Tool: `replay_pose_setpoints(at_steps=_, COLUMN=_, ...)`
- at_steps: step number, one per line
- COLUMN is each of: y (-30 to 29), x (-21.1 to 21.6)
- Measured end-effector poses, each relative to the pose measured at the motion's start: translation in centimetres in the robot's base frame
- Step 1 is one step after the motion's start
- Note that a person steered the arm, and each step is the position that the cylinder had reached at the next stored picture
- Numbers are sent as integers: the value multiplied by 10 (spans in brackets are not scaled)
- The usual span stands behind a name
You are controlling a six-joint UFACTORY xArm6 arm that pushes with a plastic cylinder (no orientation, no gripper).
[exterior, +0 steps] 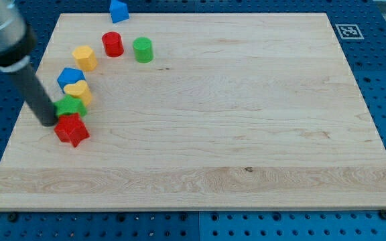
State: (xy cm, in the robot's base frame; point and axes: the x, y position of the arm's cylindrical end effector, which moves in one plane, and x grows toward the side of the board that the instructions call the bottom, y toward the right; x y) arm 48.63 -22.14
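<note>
My tip [49,122] rests on the wooden board [213,134] at the view's left, just left of the red star block [71,129] and touching or almost touching it. A green star block [72,106] sits right above the red one, beside the rod. Stacked up the view from there are a yellow heart block [78,91] and a blue block [70,77]. Further up lie a yellow hexagon block [84,57], a red cylinder [112,44] and a green cylinder [143,49].
A blue block [118,11] sits at the board's top edge. A black-and-white marker tag [348,31] lies off the board's top right corner. Blue perforated table surrounds the board.
</note>
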Motion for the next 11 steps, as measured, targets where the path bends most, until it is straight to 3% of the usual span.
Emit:
replay_pose_setpoints(at_steps=2, y=26, x=75)
replay_pose_setpoints(at_steps=3, y=86, x=103)
replay_pose_setpoints(at_steps=4, y=185, x=111)
replay_pose_setpoints(at_steps=5, y=272, x=63)
replay_pose_setpoints(at_steps=6, y=300, x=-38)
replay_pose_setpoints(at_steps=7, y=286, x=-145)
replay_pose_setpoints(at_steps=8, y=235, x=-244)
replay_pose_setpoints(at_steps=9, y=181, x=-292)
replay_pose_setpoints(at_steps=11, y=146, x=-294)
